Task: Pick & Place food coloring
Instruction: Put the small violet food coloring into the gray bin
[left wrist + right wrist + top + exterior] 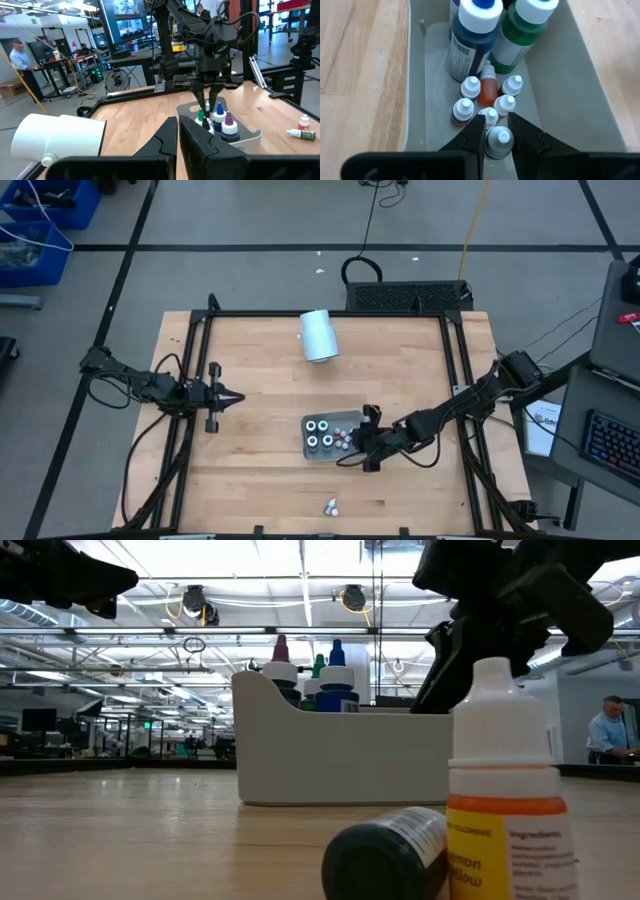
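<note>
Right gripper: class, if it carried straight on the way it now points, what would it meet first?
The right gripper already has a small white-capped bottle between its jaws; straight on, probably another small white-capped bottle in the tray, though depth is unclear.

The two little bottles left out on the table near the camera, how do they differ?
The yellow-labelled dropper bottle stands upright; the dark bottle beside it lies on its side. The upright one shows a white cap and an orange-yellow label, while the lying one looks dark green with a pale printed label. The upright one appears taller and fills more of the low view. Both sit on the bare wooden table, outside the grey tray.
</note>
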Controlling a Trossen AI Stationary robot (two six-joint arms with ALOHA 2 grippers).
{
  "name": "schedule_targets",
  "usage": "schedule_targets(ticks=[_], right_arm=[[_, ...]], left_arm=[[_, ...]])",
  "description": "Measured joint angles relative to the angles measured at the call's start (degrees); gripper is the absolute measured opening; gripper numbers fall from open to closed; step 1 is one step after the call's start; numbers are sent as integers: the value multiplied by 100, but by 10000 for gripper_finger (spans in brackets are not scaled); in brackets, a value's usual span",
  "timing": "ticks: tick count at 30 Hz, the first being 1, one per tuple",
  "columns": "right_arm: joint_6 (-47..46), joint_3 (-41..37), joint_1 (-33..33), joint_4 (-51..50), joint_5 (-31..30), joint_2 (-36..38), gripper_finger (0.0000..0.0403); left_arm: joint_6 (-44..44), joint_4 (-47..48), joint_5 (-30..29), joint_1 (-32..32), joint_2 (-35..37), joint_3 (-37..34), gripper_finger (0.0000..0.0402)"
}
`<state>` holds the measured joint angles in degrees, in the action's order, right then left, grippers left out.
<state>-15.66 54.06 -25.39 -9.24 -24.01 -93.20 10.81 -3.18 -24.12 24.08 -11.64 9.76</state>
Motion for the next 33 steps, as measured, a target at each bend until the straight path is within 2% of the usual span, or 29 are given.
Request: schedule_targets(ticks=[29,33], right_arm=[[297,20,31,-65,11,-168,57],[290,20,30,-71,18,-169,66]], left_arm=[[33,-2,0,0,0,0,26],[66,-2,0,0,0,0,26]])
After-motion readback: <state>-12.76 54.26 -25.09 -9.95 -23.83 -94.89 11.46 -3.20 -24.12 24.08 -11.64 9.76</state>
